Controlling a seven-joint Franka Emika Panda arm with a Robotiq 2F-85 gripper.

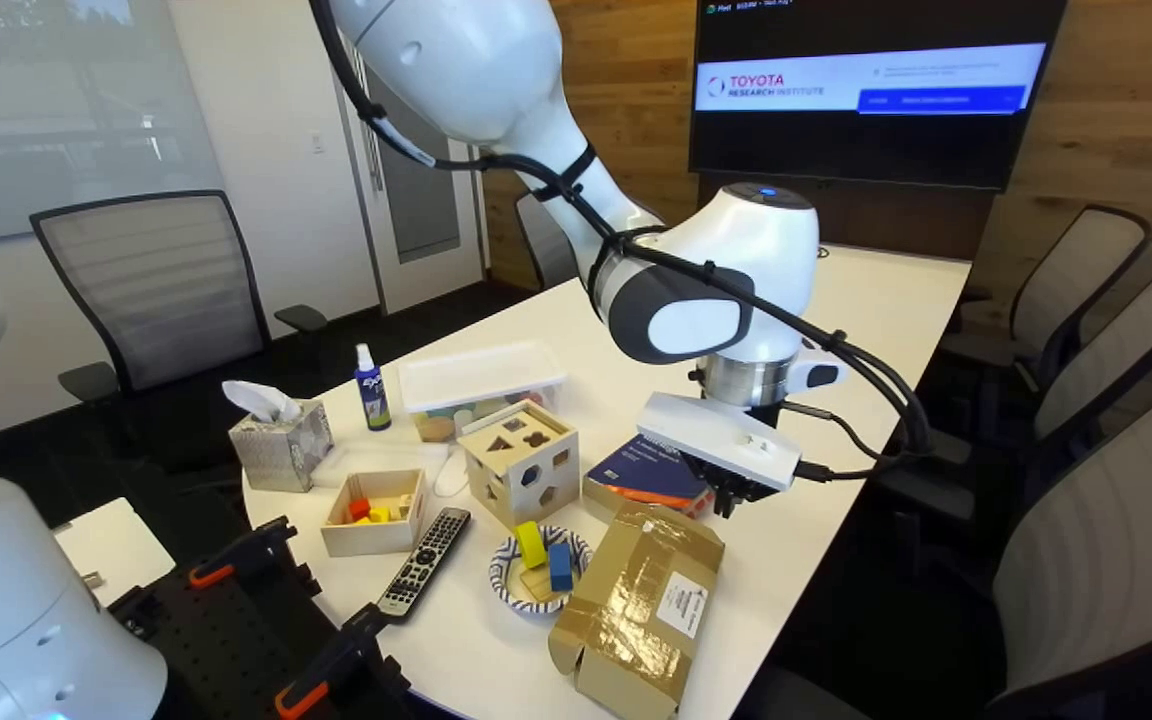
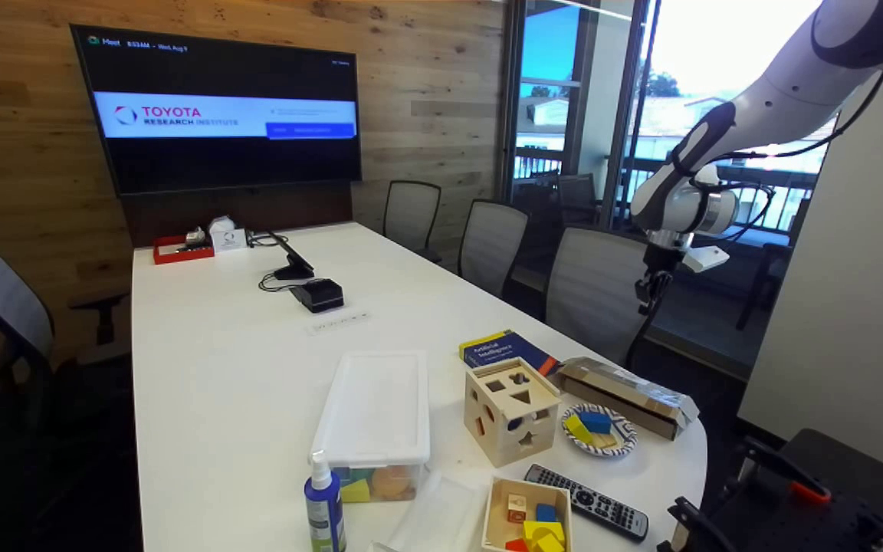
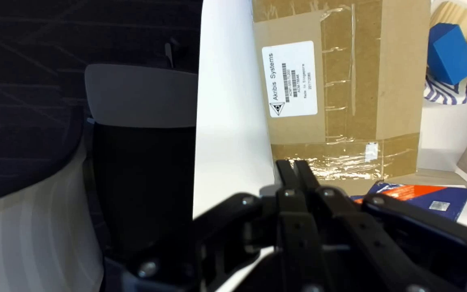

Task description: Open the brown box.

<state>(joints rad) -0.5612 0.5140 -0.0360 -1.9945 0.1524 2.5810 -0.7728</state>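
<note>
The brown box (image 1: 636, 610) lies flat on the table, taped, with a white label on its top. Its lid looks closed, and a small side flap sticks out at its near end. It also shows in an exterior view (image 2: 625, 395) and fills the upper middle of the wrist view (image 3: 351, 89). My gripper (image 1: 726, 500) hangs in the air above the table, near the box's end by the book. It also shows in an exterior view (image 2: 650, 295). In the wrist view its fingertips (image 3: 294, 164) are nearly together, with a thin gap and nothing between them, overlapping the box's corner.
A blue book (image 1: 648, 468) lies against the box's end. A patterned bowl (image 1: 506, 590) with blocks stands beside the box, and the wooden shape cube (image 1: 496, 480) stands behind the bowl. A remote (image 1: 426, 562) and block tray (image 1: 341, 540) lie farther off. The table edge (image 3: 197, 121) runs close by.
</note>
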